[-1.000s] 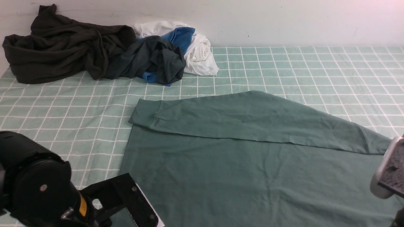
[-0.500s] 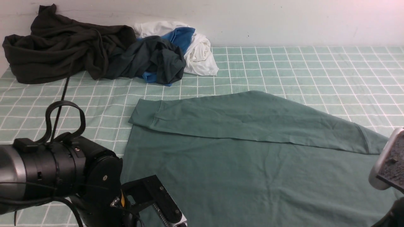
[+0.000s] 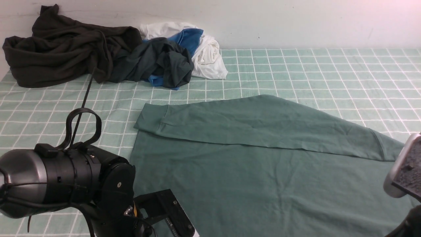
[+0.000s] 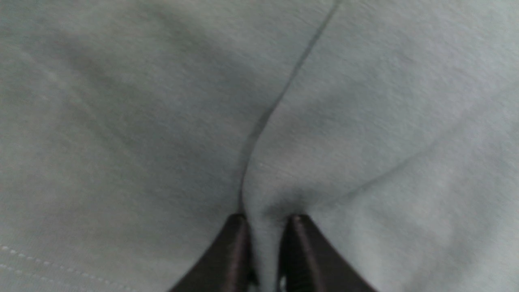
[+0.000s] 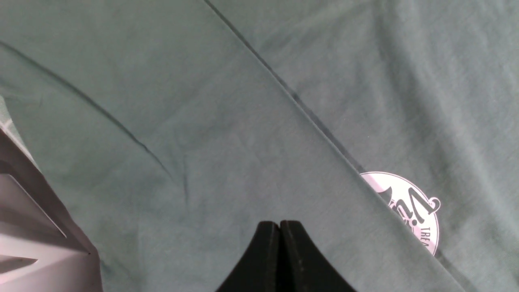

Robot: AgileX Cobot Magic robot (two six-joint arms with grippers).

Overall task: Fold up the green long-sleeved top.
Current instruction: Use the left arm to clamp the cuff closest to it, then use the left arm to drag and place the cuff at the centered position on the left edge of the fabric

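Green long-sleeved top lies flat on the checked cloth, directly under both grippers, with one sleeve folded across its body ahead of them. The left gripper pinches a raised ridge of its fabric between nearly closed fingers. The right gripper has its fingers pressed together over the fabric, with a white printed logo near its tips.

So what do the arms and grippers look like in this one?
Left arm: black and silver-grey cylinder, looped black cable, small yellow mark. Right arm: pale grey casing, dark textured panel. Left gripper: dark tapered fingertips; right gripper: black ones.
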